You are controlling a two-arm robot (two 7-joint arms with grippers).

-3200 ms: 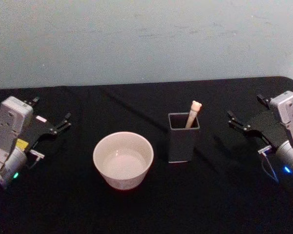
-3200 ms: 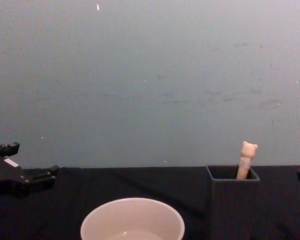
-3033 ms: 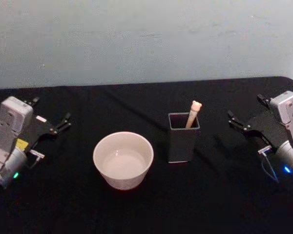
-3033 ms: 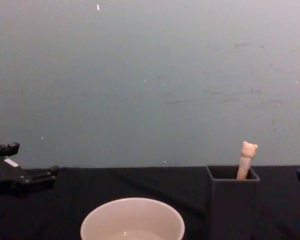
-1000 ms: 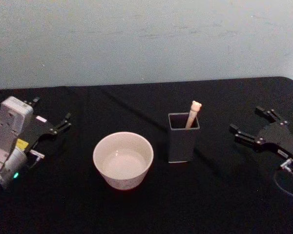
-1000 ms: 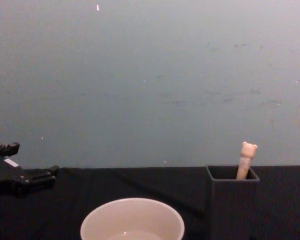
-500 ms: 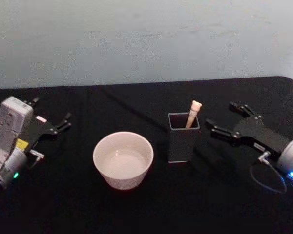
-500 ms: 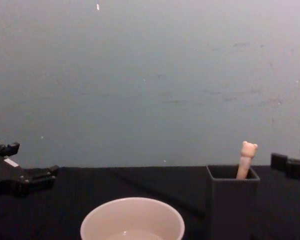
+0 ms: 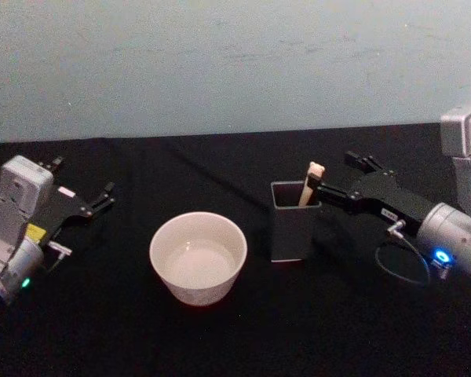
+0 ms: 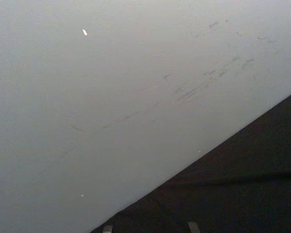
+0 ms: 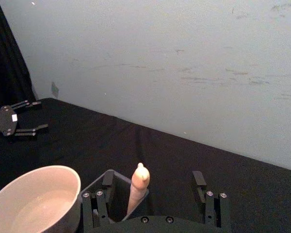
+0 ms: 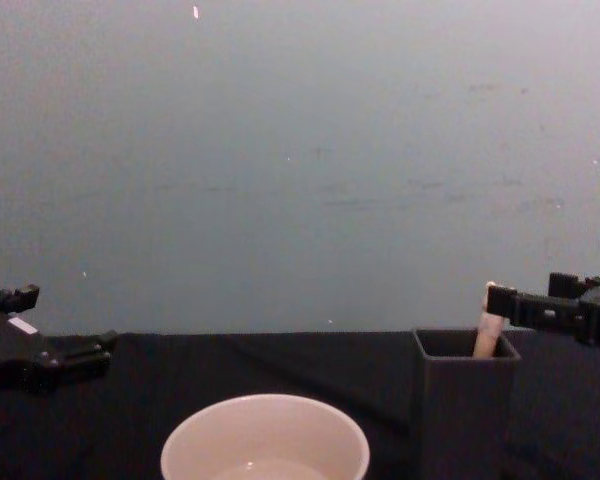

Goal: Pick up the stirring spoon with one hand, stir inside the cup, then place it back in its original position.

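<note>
Here, cream stirring spoon, tilted in holder

Staged test setup: black-draped table against a bare pale wall.

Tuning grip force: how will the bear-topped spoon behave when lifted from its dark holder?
The stirring spoon looks slim, so probably light and stiff. Its smooth handle may slip in the open right gripper. Leaning on the holder rim, it could drag that narrow box over. Far left, the left gripper sits parked.
</note>
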